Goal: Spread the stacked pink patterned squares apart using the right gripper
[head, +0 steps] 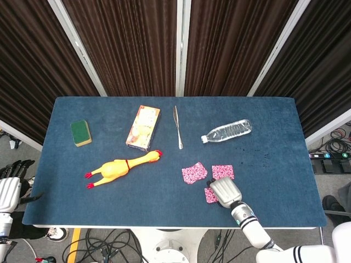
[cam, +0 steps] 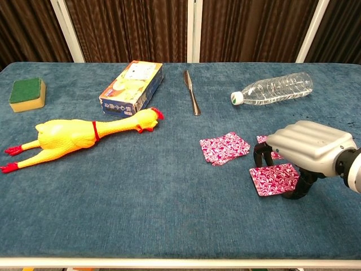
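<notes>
Three pink patterned squares lie on the blue table. One square sits left of the others. A second lies further right, half hidden behind my right hand in the chest view. The third is nearest the front edge, and my right hand arches over it and pinches it between fingertips at its far corner and thumb at its near right edge. My left hand hangs off the table's left front corner, fingers apart and holding nothing.
A clear plastic bottle lies behind the squares, with a knife to its left. A snack box, a rubber chicken and a green-and-yellow sponge occupy the left half. The table's front edge is close to my right hand.
</notes>
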### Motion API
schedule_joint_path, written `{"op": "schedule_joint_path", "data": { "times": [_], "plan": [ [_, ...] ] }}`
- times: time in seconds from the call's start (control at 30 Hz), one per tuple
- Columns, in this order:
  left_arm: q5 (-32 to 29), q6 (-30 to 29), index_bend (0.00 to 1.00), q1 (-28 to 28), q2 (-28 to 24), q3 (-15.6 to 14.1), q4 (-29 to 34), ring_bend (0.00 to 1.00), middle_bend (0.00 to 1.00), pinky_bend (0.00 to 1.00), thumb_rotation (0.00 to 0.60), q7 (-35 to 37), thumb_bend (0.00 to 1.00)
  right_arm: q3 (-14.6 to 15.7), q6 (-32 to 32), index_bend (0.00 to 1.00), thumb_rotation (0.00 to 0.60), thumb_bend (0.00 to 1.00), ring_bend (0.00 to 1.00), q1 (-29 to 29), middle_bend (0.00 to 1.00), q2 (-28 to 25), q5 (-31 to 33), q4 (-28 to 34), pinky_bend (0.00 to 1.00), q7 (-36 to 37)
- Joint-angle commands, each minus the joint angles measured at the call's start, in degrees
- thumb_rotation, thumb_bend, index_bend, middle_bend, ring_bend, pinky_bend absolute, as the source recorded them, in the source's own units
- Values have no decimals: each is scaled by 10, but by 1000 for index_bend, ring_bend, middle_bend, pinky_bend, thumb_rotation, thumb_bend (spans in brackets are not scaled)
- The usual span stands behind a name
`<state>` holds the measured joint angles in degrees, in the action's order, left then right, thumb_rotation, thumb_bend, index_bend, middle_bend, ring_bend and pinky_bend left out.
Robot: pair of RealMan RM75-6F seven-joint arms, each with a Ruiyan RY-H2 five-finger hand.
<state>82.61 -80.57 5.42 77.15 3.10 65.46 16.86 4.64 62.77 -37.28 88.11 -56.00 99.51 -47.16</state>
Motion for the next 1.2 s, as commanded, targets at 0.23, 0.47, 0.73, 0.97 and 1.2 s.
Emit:
{"op": "schedule_joint_path", "data": {
  "times": [0.23, 0.47, 0.73, 0.97, 1.2],
  "plan": [
    [-1, -1, 163, -1, 1, 1, -3, 79, 137, 184, 600, 0, 29, -1, -21, 321, 600, 41, 786, -4, 321, -1, 8, -2, 903, 1],
    [-2, -3, 163, -2, 1, 2, -4, 79, 138, 184, 600, 2, 29, -2, -21, 262, 600, 24, 785, -4, 287, -10, 4, 6, 903, 6],
    [0, -4, 163, -2, -1, 2, -2, 79, 137, 184, 600, 0, 28, -11, 11, 255, 600, 21, 786, 11, 284, -62, -36, 50, 903, 41],
    [2, -5, 163, -1, -2, 2, 5, 79, 137, 184, 600, -6, 28, -31, 72, 255, 600, 7, 785, 56, 306, -129, -92, 31, 902, 152],
    [2, -6, 163, 0, -9, 2, 19, 80, 137, 184, 600, -19, 28, -50, 173, 248, 600, 41, 469, 129, 303, -143, -215, -132, 765, 439]
  ]
}}
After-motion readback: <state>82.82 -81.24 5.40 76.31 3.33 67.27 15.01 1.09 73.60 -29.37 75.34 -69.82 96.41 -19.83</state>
